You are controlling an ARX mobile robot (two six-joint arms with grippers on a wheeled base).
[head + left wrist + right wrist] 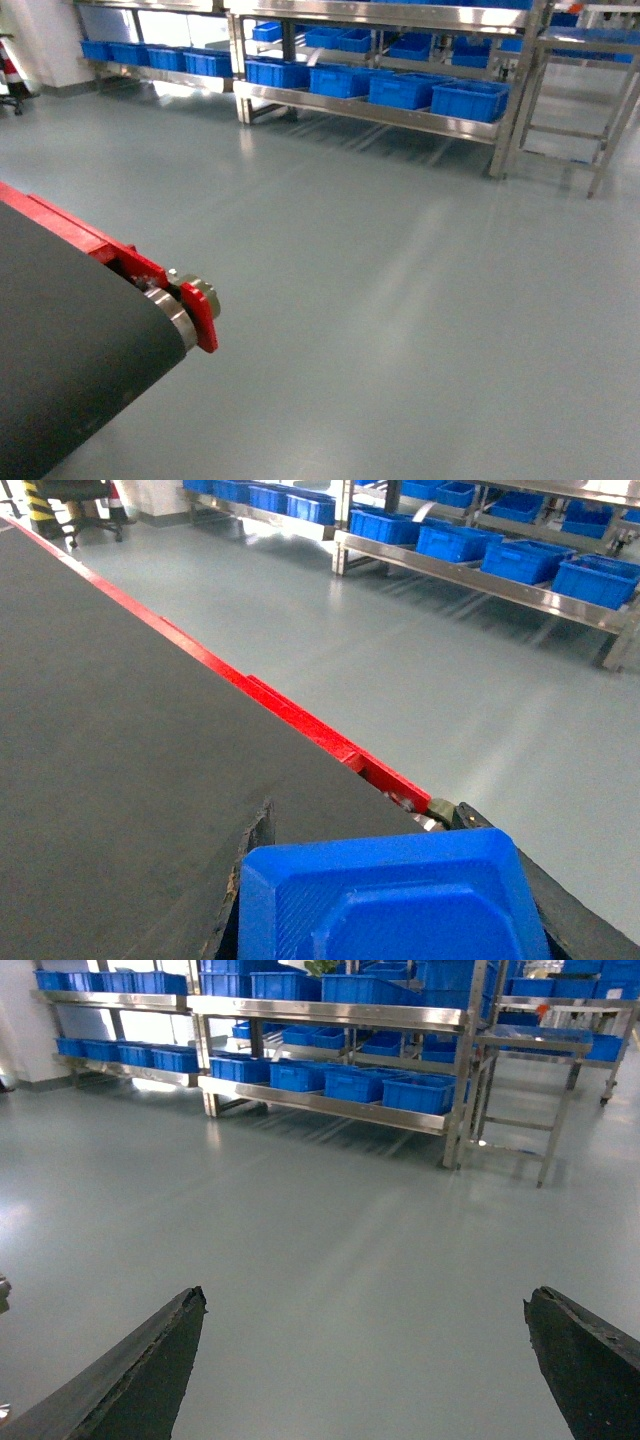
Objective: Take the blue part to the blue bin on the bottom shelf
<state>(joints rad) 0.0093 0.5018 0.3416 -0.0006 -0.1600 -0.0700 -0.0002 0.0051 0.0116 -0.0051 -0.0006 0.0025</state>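
The blue part (390, 900), a moulded plastic piece with a raised centre, fills the bottom of the left wrist view. My left gripper (366, 825) is shut on it, one dark finger on each side, above the black conveyor belt (120, 730). Over bare floor my right gripper (365, 1298) stands open and holds nothing. Far across the floor, the bottom shelf (370, 112) of the steel rack carries a row of blue bins (405, 90). The same shelf (320, 1105) and bins (355, 1082) appear in the right wrist view. Neither gripper shows in the head view.
The belt (70, 340) with its red frame (120, 255) and end roller (175, 310) fills the lower left. Grey floor (400, 300) lies between it and the rack. A steel step frame (590, 110) stands to the rack's right. Another rack with bins (150, 55) continues left.
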